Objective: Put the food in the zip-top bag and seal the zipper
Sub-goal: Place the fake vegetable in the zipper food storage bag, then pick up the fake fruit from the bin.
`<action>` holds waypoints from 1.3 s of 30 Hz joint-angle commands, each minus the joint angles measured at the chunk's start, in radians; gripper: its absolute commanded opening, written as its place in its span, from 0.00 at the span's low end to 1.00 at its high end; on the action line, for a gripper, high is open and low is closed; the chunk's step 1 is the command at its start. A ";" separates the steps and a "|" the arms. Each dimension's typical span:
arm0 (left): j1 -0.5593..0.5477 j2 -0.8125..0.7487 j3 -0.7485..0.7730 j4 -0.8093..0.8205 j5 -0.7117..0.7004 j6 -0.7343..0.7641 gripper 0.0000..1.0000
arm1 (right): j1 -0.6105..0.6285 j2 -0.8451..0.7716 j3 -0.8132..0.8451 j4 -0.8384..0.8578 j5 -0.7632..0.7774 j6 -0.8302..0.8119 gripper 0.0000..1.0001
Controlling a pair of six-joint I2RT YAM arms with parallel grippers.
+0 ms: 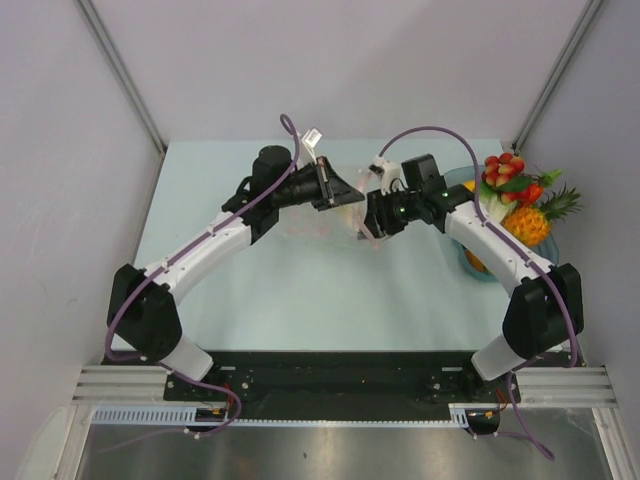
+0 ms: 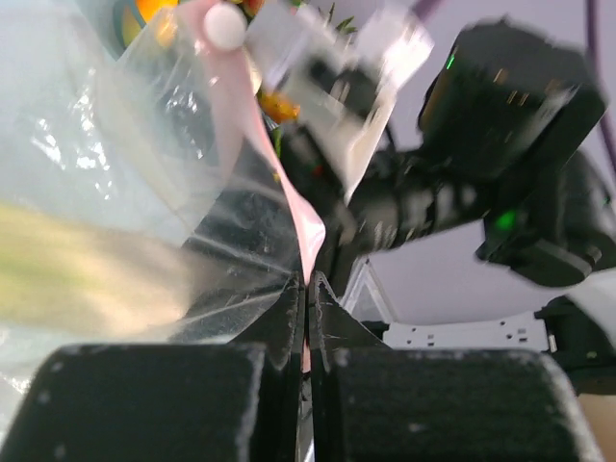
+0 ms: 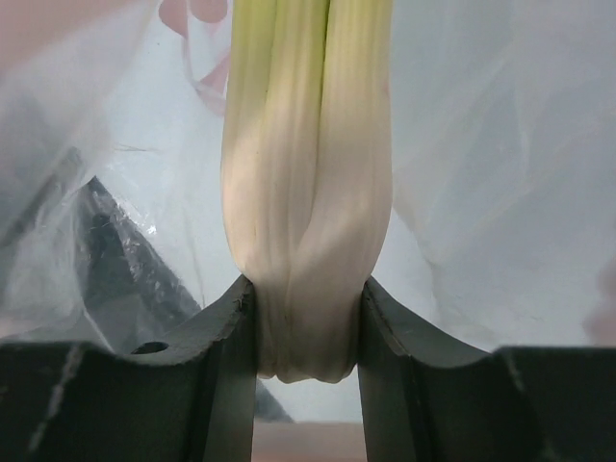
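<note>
While the left claw (image 2: 306, 289) pinches the pink-red zipper strip (image 2: 289, 207) of the clear crinkly zip-top bag (image 2: 144, 183), the right claw (image 3: 308, 322) holds food at its mouth.
The right claw is clamped on the butt end of the pale green ribbed toy stalks (image 3: 308, 164). Their long axis runs straight ahead from it, between the bag's walls at mid-worktop (image 1: 300, 290). The likely next move is to let go.

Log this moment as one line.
left gripper: shut on zipper | right gripper: shut on green stalks | zip-top bag: between both grippers
</note>
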 commanded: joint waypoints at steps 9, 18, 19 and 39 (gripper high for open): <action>0.042 -0.002 0.021 0.050 0.022 -0.083 0.00 | 0.040 -0.112 0.066 0.015 -0.085 -0.218 0.85; 0.090 -0.022 -0.097 -0.007 0.030 -0.004 0.00 | -0.014 -0.152 0.247 -0.251 -0.004 -0.424 1.00; 0.090 -0.022 -0.100 -0.005 0.030 -0.001 0.00 | -0.075 -0.158 0.249 -0.274 -0.015 -0.433 0.99; 0.088 0.110 0.013 -0.046 0.065 0.098 0.00 | -1.017 0.032 0.460 -0.456 0.075 -0.356 1.00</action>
